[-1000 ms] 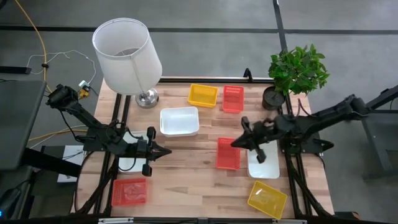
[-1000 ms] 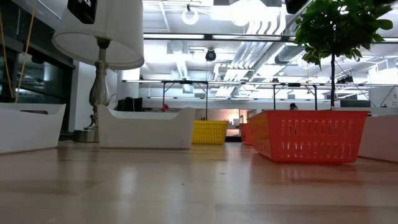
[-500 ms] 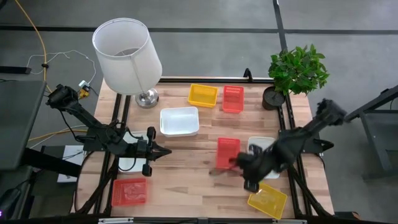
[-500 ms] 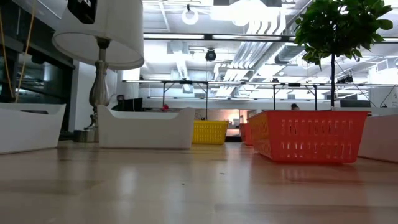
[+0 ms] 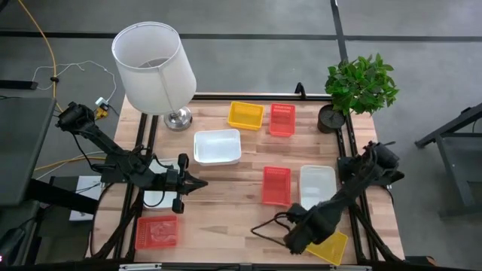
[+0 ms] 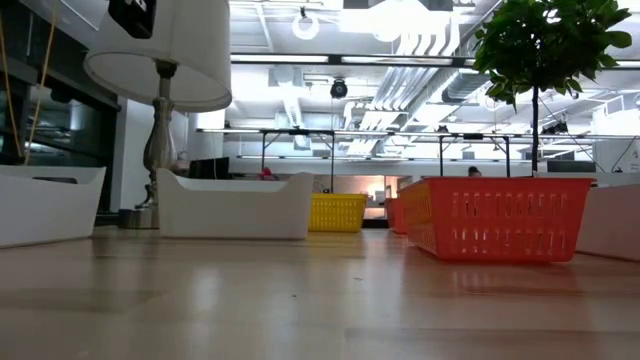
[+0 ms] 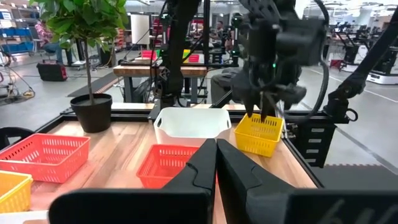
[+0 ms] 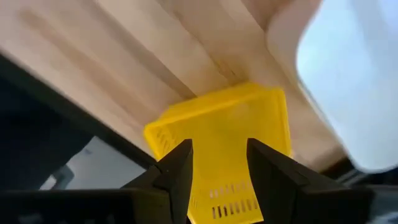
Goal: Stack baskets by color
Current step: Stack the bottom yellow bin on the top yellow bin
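On the wooden desk (image 5: 226, 218), in the high view, every visible basket is being left single and unstacked, while the right tool (image 5: 295, 235) is being held over the near yellow basket (image 5: 329, 247) by the desk's front right corner. In the left wrist view the left tool (image 7: 216, 163) is being kept closed and empty. In the right wrist view the right tool's fingers are being held apart above that basket, nothing gripped, so all stacking is judged still to be done.
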You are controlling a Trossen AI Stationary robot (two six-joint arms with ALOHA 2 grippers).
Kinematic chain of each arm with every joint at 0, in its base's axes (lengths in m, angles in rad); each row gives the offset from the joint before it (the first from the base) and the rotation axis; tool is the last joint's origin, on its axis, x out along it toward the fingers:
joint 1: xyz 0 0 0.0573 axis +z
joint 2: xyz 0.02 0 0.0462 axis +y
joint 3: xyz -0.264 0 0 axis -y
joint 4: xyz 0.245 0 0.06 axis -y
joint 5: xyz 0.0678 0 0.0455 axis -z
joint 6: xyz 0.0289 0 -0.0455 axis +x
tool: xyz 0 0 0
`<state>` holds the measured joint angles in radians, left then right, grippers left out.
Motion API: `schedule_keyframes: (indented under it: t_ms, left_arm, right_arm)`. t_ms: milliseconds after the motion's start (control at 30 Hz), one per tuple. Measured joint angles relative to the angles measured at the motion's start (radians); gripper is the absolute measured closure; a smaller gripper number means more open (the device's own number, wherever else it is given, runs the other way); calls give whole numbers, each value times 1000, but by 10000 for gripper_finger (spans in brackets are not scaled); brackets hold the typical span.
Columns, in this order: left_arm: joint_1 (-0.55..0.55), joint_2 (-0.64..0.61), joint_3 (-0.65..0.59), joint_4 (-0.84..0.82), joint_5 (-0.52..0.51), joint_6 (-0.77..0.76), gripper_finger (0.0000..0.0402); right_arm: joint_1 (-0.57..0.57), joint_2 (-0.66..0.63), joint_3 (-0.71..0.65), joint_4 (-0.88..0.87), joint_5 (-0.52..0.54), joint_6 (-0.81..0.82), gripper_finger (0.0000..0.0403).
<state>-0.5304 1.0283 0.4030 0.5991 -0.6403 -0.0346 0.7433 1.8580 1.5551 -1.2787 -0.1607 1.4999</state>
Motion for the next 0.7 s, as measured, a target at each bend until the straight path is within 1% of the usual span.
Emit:
schedule_keyframes:
  t_ms: [67,133,200,333,433,533,600,700]
  left_arm:
    - [0,0,0,0,0,-12,401]
    - [0,0,0,0,0,-14,401]
    - [0,0,0,0,0,-14,401]
    - [0,0,0,0,0,-14,401]
    - [0,0,0,0,0,-14,401]
    - [0,0,0,-1,0,-14,401]
    - [0,0,0,-1,0,-14,401]
    - [0,0,0,-1,0,-14,401]
  right_arm:
    - [18,18,0,-11,0,93,263]
    - [35,31,0,-12,28,208,263]
    - [50,38,0,-12,80,329,263]
    - [85,39,0,-15,235,563,263]
    - [108,39,0,-22,299,709,263]
    - [124,57,0,-27,295,788,263]
    - [126,78,0,-26,262,801,263]
    - [120,117,0,-20,250,814,263]
